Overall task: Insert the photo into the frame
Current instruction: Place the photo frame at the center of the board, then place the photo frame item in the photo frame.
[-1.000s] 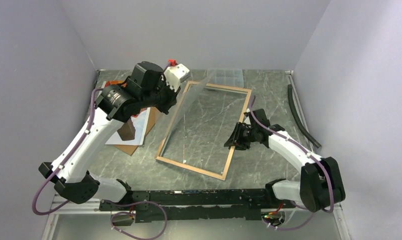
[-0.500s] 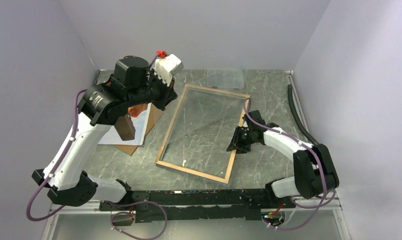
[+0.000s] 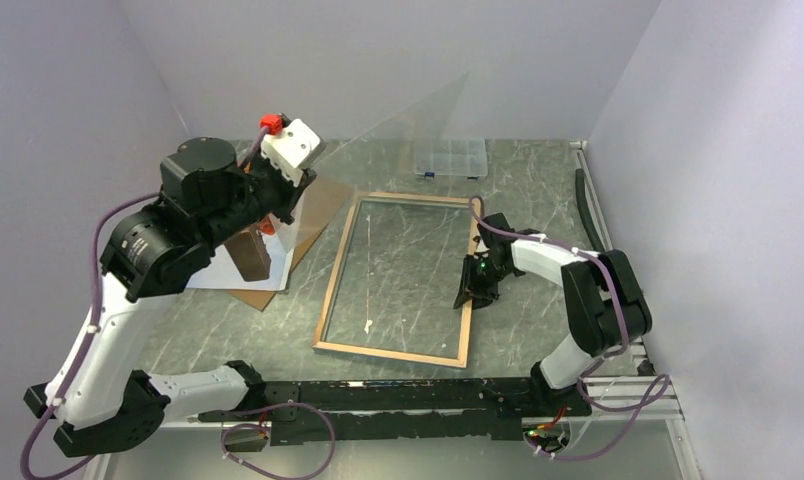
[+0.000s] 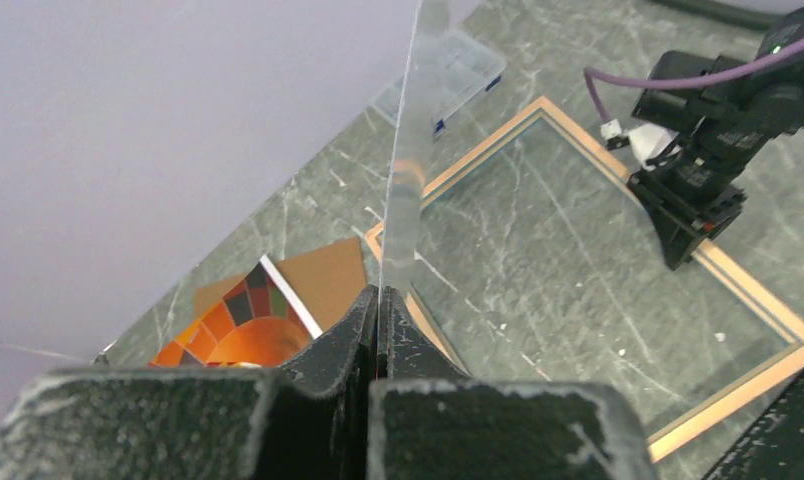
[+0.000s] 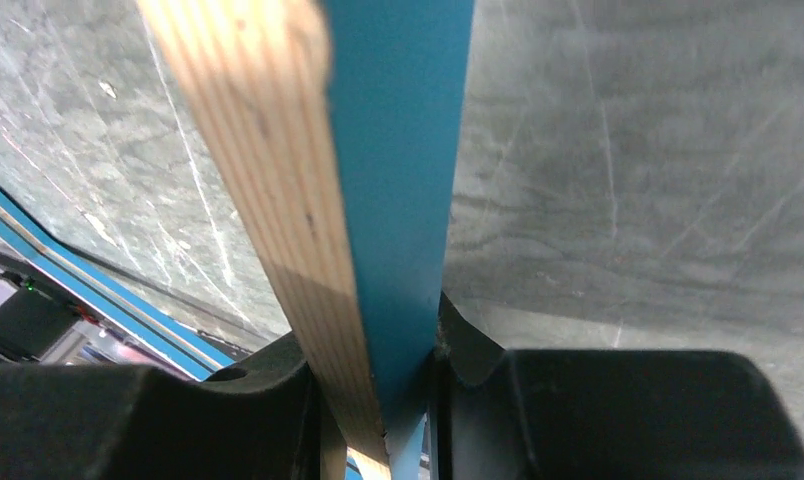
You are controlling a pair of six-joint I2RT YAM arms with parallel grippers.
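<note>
Gripping the frame [image 3: 393, 350] by its right rail, the right hand [image 3: 475, 290] is clamped across wood and blue edging. The frame lies flat on the tabletop [image 3: 518, 340], tan side up, and looks stiff and light enough to steady from one rail. Further back, the left hand [image 4: 377, 300] pinches the clear pane [image 3: 403, 115] by one edge, tilted up above the frame: rigid, slick, probably brittle. The photo [image 4: 233, 335] lies print-up on the brown board [image 4: 328, 285] at left. It is thin, floppy paper, best taken by a free edge.
</note>
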